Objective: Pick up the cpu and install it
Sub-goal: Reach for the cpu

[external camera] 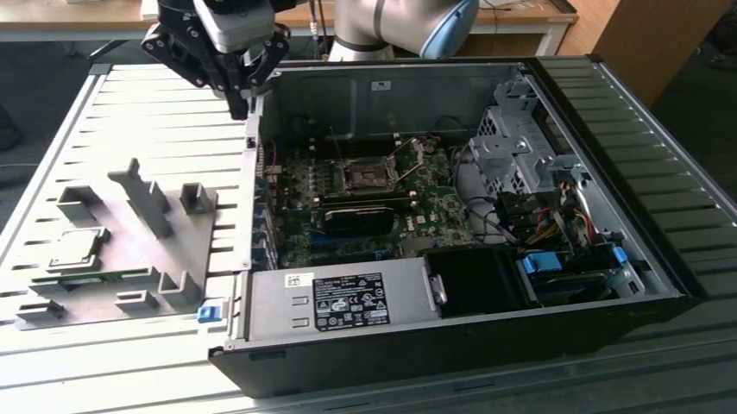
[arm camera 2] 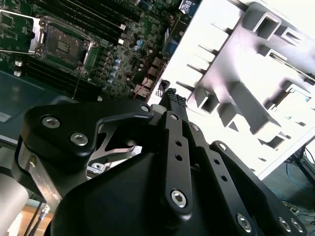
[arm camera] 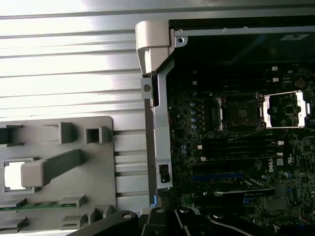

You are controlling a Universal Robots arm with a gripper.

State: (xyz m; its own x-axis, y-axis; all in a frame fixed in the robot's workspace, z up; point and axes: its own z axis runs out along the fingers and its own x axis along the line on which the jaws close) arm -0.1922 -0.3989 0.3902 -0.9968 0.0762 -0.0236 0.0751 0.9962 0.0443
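Note:
The cpu is a silvery square chip lying flat in a recess of the grey fixture plate, at the exterior view's left; in the first wrist view the cpu shows as a bright square. The open socket sits mid-motherboard inside the computer case, with its frame and lever raised, and also shows as the socket and the socket. My gripper hangs high above the case's left wall, far from the cpu. Its fingers are shut together and hold nothing.
The open computer case lies on a slatted metal table. Grey upright blocks stand on the fixture plate around the cpu. Cables and a drive cage fill the case's right side, with a power supply at its front.

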